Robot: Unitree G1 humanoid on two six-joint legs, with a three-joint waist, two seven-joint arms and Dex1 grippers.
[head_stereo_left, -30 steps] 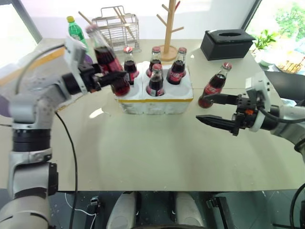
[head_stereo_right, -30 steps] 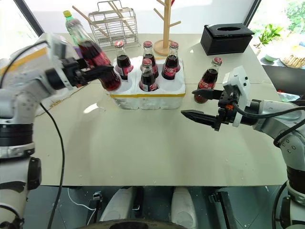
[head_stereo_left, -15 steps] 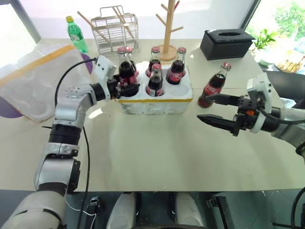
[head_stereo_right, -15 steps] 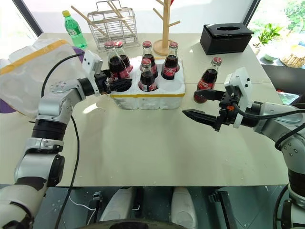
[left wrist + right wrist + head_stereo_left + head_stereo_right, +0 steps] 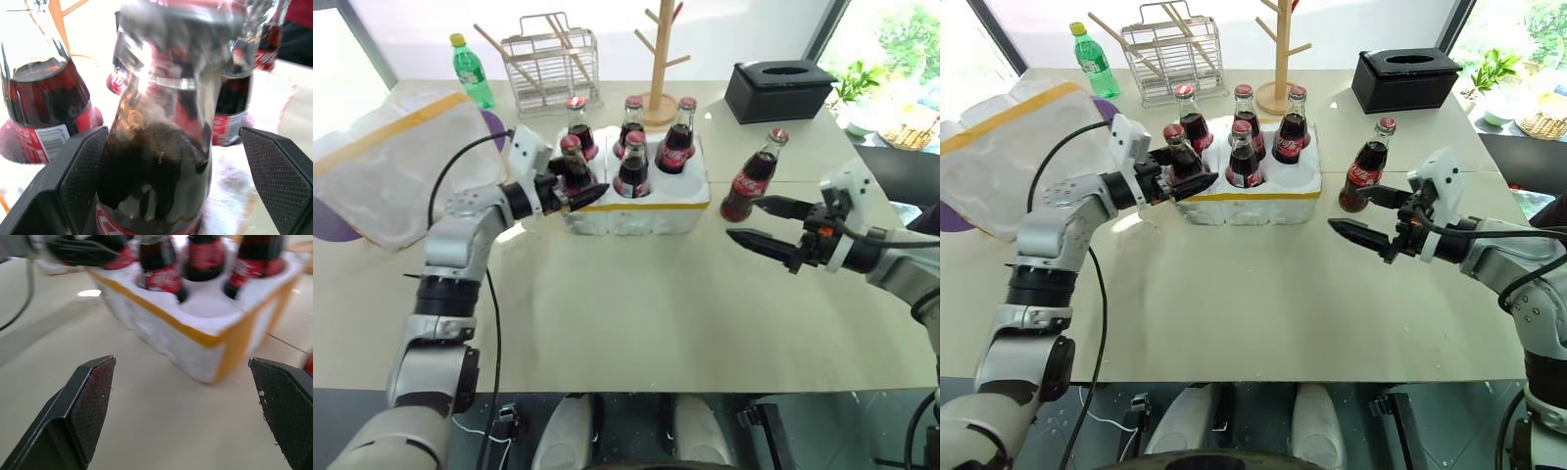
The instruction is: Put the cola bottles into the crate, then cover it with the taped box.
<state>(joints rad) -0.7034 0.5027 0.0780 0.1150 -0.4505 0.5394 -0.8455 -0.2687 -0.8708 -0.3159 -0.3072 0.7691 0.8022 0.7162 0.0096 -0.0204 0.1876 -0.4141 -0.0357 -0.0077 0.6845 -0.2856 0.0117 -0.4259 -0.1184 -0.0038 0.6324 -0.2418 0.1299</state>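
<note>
L gripper point(image 5: 576, 183) jaws spread round bottle point(image 5: 574, 164) standing in crate point(image 5: 631, 208) front-left well, R gripper point(image 5: 766, 224) jaws spread, empty, nr 6th bottle point(image 5: 753, 177) on worktop point(image 5: 636, 304).

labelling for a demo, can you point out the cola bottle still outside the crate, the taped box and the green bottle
cola bottle outside the crate point(image 5: 750, 181): left eye view, on its red label.
taped box point(image 5: 382, 176): left eye view, on its white foam side below the yellow tape.
green bottle point(image 5: 1092, 65): right eye view, on its body.
</note>
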